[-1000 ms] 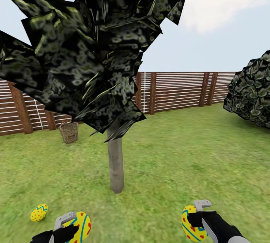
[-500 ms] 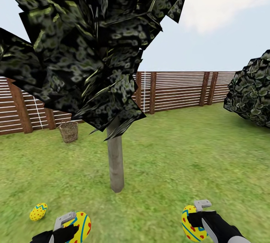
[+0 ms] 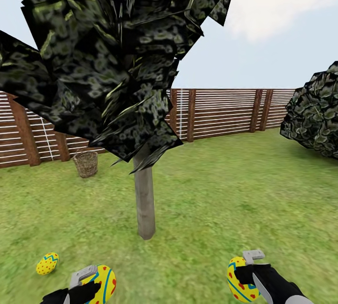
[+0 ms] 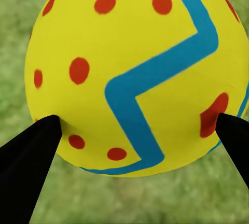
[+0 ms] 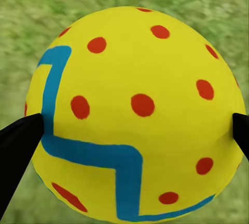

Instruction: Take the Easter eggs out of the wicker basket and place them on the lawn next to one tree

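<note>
A small tree [image 3: 145, 205] with a grey trunk and dark blocky crown stands on the lawn [image 3: 225, 191] just ahead. One yellow Easter egg [image 3: 47, 263] lies on the grass left of the trunk. My left gripper [image 3: 94, 285] is shut on a second Easter egg [image 3: 104, 283], whose blue zigzag and red dots show close up in the left wrist view [image 4: 129, 73]. My right gripper [image 3: 241, 273] is shut on a third Easter egg [image 3: 238, 279], seen large in the right wrist view [image 5: 135, 115]. The wicker basket [image 3: 86, 163] stands far back by the fence.
A brown slatted wooden fence [image 3: 220, 111] runs across the back. A dark bush [image 3: 317, 114] sits at the right edge. Open grass stretches to the right of the trunk and in front of it.
The view has drifted slightly, so the lying egg and basket sit a touch higher and further left. Both grippers stay shut on their eggs.
</note>
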You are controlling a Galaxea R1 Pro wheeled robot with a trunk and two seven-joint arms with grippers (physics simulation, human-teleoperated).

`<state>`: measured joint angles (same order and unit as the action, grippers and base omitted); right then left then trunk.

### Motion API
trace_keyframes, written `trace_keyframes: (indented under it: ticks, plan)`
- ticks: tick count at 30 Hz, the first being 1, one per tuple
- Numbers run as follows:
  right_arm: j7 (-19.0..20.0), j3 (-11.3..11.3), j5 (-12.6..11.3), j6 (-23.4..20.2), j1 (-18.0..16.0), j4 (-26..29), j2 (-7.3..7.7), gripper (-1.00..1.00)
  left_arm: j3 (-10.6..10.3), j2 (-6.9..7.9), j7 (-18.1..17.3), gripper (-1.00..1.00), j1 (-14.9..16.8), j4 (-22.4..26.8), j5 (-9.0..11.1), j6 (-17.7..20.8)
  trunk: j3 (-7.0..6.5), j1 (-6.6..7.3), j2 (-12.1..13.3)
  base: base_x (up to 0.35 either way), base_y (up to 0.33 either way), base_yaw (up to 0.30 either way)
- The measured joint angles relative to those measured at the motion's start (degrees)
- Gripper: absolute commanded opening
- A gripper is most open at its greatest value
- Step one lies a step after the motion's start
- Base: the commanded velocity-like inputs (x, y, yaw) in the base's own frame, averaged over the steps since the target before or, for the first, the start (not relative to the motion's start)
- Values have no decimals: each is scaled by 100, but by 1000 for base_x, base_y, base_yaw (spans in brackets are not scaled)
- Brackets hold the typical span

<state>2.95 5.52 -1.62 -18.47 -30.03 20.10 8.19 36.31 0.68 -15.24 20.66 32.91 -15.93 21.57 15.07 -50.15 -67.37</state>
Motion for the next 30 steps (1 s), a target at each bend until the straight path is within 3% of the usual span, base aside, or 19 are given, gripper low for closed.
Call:
trace_keyframes:
  ticks: [30]
  plan:
    - [-8,9,2,0,0,0,-9,-100,-1,-18,0,-100,1,-27,0,-1,539,-659,-1204,0,0,0]
